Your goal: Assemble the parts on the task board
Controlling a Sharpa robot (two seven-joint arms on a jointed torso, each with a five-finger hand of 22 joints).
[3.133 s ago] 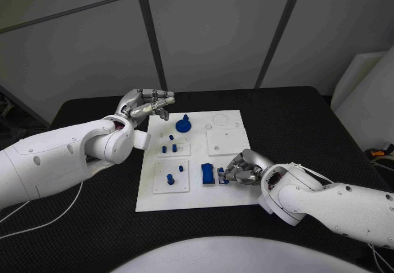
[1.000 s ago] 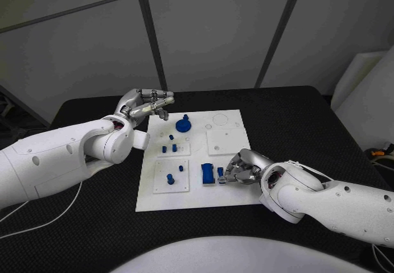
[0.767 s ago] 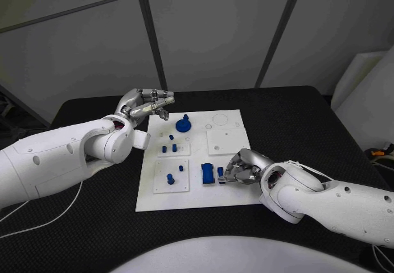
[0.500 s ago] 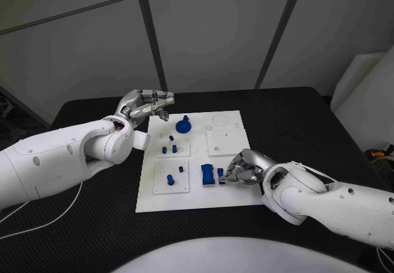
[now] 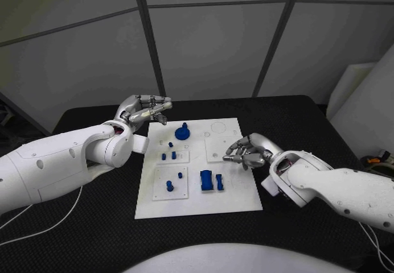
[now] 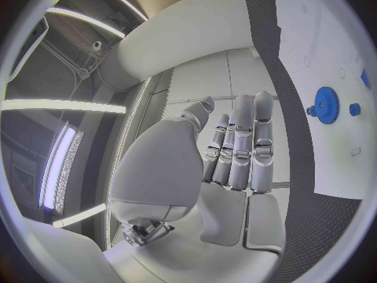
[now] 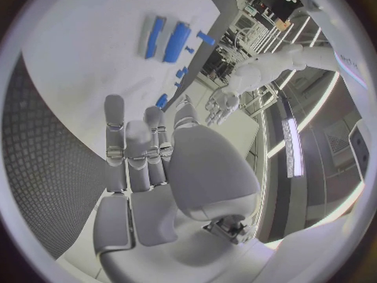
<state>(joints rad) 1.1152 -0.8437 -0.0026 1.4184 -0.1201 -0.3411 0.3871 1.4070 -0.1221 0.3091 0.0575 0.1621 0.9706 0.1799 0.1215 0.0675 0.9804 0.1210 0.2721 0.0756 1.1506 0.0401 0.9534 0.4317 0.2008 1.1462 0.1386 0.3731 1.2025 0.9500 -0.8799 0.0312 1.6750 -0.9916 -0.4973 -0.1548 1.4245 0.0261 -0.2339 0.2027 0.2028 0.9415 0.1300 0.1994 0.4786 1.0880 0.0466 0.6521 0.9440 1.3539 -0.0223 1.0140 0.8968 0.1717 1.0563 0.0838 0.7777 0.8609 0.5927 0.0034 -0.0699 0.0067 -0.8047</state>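
Note:
The white task board (image 5: 197, 199) lies in the middle of the black table. On it a blue gear (image 5: 182, 133) stands at the far end, with several small blue pegs (image 5: 169, 154) nearer on the left side. A blue block (image 5: 206, 180) and a thin blue piece (image 5: 219, 181) lie side by side near the front. My right hand (image 5: 246, 152) hovers over the board's right side with fingers apart, holding nothing; the right wrist view shows the block (image 7: 176, 41) and thin piece (image 7: 154, 36) beyond its fingertips. My left hand (image 5: 146, 109) is raised off the board's far left corner, fingers straight and empty; the gear (image 6: 325, 100) shows past them.
One raised white square plate sits on the board's right half, under my right hand. Black table (image 5: 320, 131) surrounds the board on all sides. A white object (image 5: 357, 96) stands beyond the table's right edge.
My right hand has lifted away from the thin blue piece beside the block and moved toward the far right of the board. The left hand stays put. The camera has shifted slightly.

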